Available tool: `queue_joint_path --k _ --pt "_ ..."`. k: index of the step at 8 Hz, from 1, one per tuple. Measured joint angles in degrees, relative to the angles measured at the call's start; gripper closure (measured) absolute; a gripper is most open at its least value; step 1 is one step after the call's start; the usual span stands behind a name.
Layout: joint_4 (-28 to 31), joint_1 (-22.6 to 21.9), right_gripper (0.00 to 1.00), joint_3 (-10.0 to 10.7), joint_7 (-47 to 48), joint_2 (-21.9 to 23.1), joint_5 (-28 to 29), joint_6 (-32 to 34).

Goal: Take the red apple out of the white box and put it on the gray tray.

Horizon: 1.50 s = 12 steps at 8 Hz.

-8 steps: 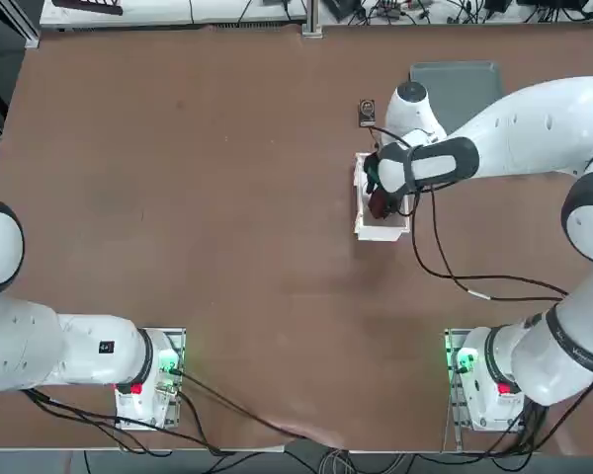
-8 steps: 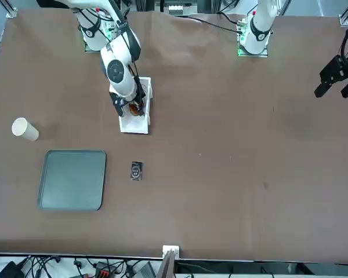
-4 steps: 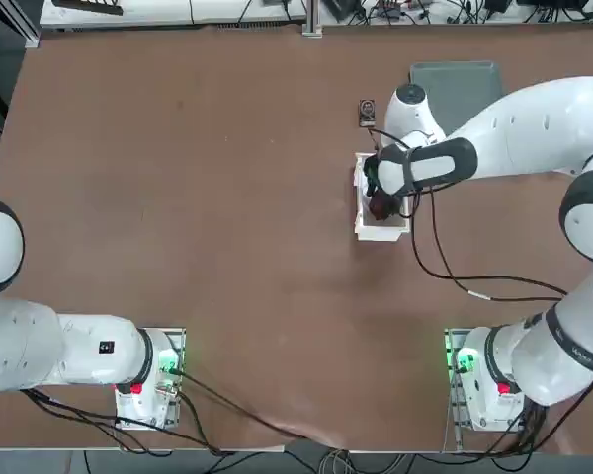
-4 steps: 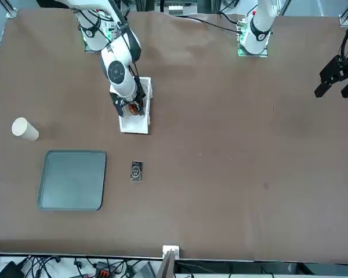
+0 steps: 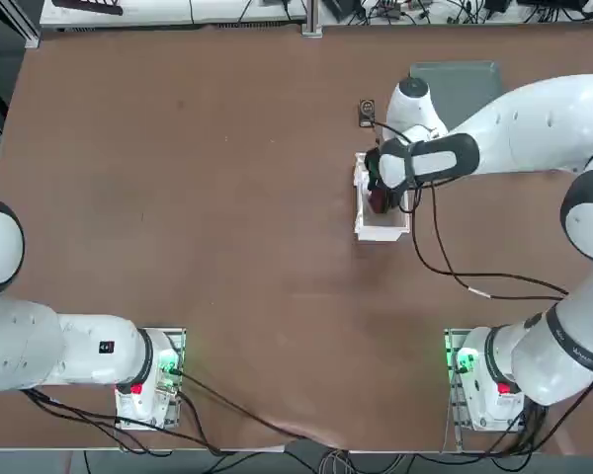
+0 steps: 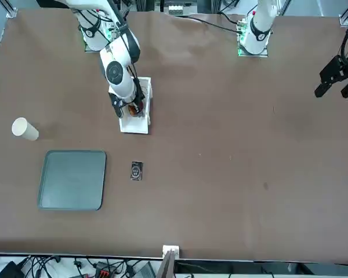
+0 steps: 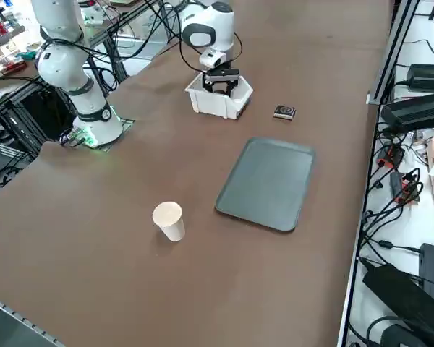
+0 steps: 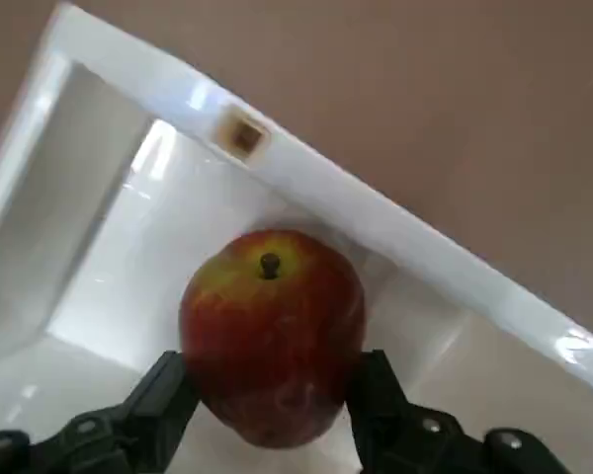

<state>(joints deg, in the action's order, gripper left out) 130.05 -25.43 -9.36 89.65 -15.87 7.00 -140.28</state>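
The red apple (image 8: pixel 272 331) sits stem-up inside the white box (image 8: pixel 306 168), close to one end wall. My right gripper (image 8: pixel 269 383) reaches down into the box, and its black fingers (image 8: pixel 163 395) press against both sides of the apple. From overhead the wrist hides most of the apple (image 5: pixel 380 201) in the box (image 5: pixel 381 233). From the front the gripper (image 6: pixel 130 108) stands over the box (image 6: pixel 133 127). The gray tray (image 5: pixel 460 81) lies beyond the box to the right, bare, and also shows as the tray (image 6: pixel 72 179) and the tray (image 7: pixel 267 182).
A small black device (image 5: pixel 367 112) lies on the brown table between box and tray, also seen as the device (image 6: pixel 136 171). A pale paper cup (image 6: pixel 25 129) stands upright near the tray's far side, the same cup (image 7: pixel 169 220).
The right gripper's fingers have closed in on the apple inside the box. The wrist has shifted slightly; the box has stayed in place.
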Motion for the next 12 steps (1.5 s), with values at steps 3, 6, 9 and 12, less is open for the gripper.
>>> queue_joint_path --k 3,6,9,12 --pt "-9.3 1.5 0.15 1.0 1.1 5.6 0.0 16.2" --pt "-16.6 5.0 0.16 1.3 0.8 8.6 -2.7 25.4" --pt "-17.6 14.8 0.16 1.7 -0.5 11.0 -10.0 26.8" --pt "-17.6 25.7 0.16 2.0 -20.0 6.9 -17.6 24.1"
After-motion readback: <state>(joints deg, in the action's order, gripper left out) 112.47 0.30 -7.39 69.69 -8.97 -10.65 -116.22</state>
